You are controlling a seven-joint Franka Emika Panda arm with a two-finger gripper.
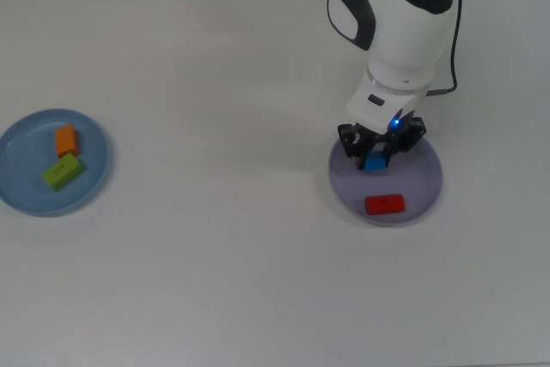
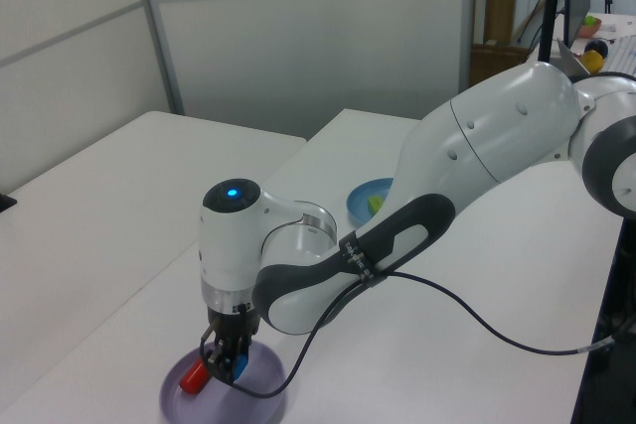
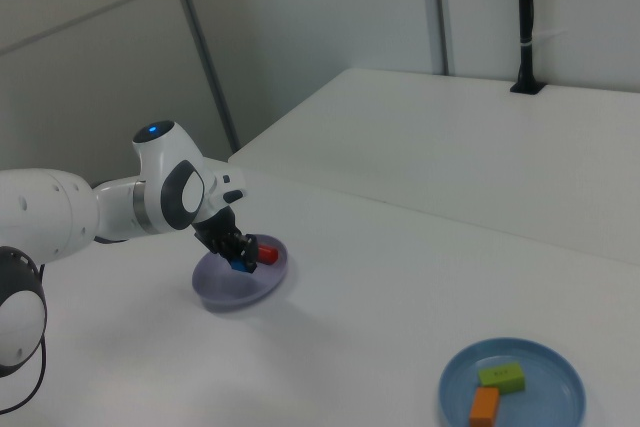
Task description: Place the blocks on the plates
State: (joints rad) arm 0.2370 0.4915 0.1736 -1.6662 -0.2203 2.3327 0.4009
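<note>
The pincer [image 1: 377, 150] holds the blue cube [image 1: 375, 162] low over the lavender plate [image 1: 425, 186], just beside the red block [image 1: 383, 204]. The cube looks small, hard and light, best pinched on 2 flat sides. Far from that plate, the blue plate [image 1: 17, 191] has the orange block [image 1: 66, 139] and green block [image 1: 62, 171].
</note>
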